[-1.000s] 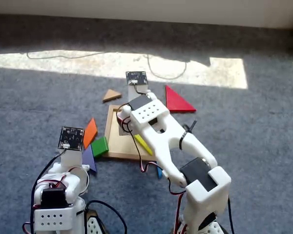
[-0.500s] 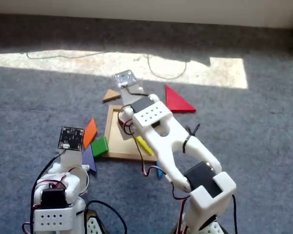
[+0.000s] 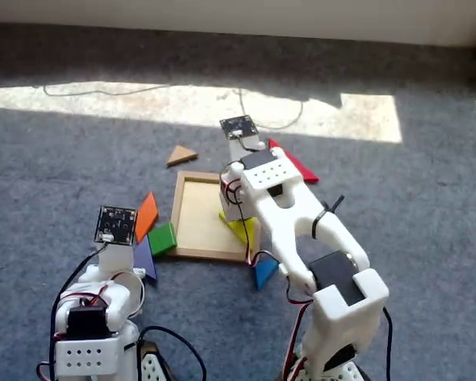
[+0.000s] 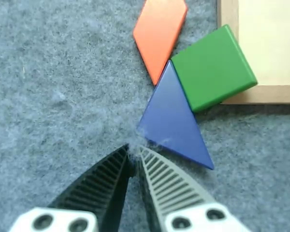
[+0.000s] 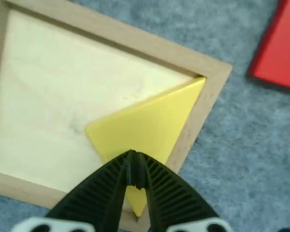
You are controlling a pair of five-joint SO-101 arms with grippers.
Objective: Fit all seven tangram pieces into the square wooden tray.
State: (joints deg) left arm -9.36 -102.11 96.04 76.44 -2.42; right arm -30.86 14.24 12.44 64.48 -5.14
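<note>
- Right wrist view: my right end effector (image 5: 134, 166), fingers together, touches the yellow triangle (image 5: 145, 121) beneath it, which sits in the tray (image 5: 135, 41) corner with one tip over the rim.
- Just ahead of my closed left end effector (image 4: 134, 152), the blue triangle (image 4: 174, 121), green square (image 4: 212, 67) and orange parallelogram (image 4: 159, 29) are unplaced; I judge most of the work remains.

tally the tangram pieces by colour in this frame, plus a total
orange piece: 1
green piece: 1
dark blue piece: 1
light blue piece: 1
yellow piece: 1
red piece: 1
tan piece: 1
Total: 7
</note>
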